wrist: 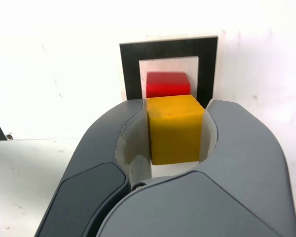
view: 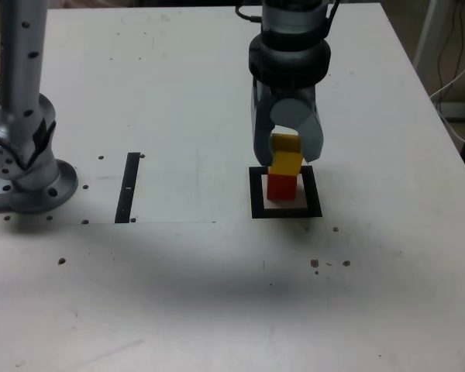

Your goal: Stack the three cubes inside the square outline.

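Second-cube step: gripper (view: 288, 159) clamped on the yellow cube (wrist: 175, 129), held over the red cube (view: 280, 187) inside the square outline (view: 286, 211), possibly touching it already; next needs square alignment, then release; green cube not in view.

The yellow cube (wrist: 175, 129) is a plain mustard yellow, and the red cube (wrist: 167, 84) a plain bright red, neither with any marking. The square outline (wrist: 130, 69) is a thick black frame around a white centre. The gripper (wrist: 175, 131) is dark blue-grey, with paler grey inner faces. The table (view: 178, 101) is white, flecked with small dark spots. A narrow black strip (view: 129, 187) lies on it. The arm's base (view: 23, 167) is silver metal.
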Controlling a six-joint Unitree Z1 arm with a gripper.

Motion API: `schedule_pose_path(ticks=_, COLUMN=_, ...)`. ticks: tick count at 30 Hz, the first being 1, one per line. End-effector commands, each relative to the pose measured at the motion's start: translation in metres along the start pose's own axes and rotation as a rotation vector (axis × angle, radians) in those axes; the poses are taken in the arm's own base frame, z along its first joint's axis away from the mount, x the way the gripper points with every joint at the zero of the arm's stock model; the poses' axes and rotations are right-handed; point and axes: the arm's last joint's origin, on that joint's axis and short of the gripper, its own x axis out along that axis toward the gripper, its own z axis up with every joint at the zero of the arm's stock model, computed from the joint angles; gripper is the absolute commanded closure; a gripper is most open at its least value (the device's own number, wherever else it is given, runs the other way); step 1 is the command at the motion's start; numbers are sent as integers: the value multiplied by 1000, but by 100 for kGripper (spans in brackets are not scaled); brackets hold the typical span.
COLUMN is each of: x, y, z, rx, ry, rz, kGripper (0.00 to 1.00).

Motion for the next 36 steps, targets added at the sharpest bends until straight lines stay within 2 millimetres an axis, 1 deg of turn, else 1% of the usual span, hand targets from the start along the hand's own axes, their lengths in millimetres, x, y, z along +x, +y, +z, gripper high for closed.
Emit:
schedule_pose_path(ticks=1, x=3, y=2, z=1, rx=-1, ry=6, rz=-1, kGripper=72)
schedule_pose_path(ticks=5, x=5, y=3, z=1, rx=-1, ry=8, rz=-1, kGripper=71)
schedule_pose_path(ticks=6, x=5, y=3, z=1, rx=0, ry=7, rz=-1, kGripper=69)
schedule_pose_path(ticks=7, x=6, y=3, z=1, rx=3, ry=7, rz=-3, kGripper=64)
schedule_pose_path(ticks=9, x=7, y=3, z=2, rx=9, ry=5, rz=-6, kGripper=48)
schedule_pose_path(ticks=12, x=7, y=3, z=3, rx=17, ry=4, rz=-11, kGripper=18)
schedule_pose_path(ticks=13, x=8, y=3, z=3, rx=19, ry=3, rz=-12, kGripper=10)
schedule_pose_path(ticks=15, x=8, y=3, z=3, rx=20, ry=4, rz=-15, kGripper=2)
schedule_pose_path(ticks=17, x=8, y=3, z=2, rx=21, ry=5, rz=-16, kGripper=1)
schedule_pose_path(ticks=28, x=8, y=8, z=-4, rx=12, ry=27, rz=-15, kGripper=1)
schedule_pose_path(ticks=32, x=3, y=17, z=-10, rx=-6, ry=25, rz=-5, kGripper=1)
schedule_pose_path(ticks=36, x=-6, y=32, z=-17, rx=-31, ry=14, rz=6, kGripper=1)
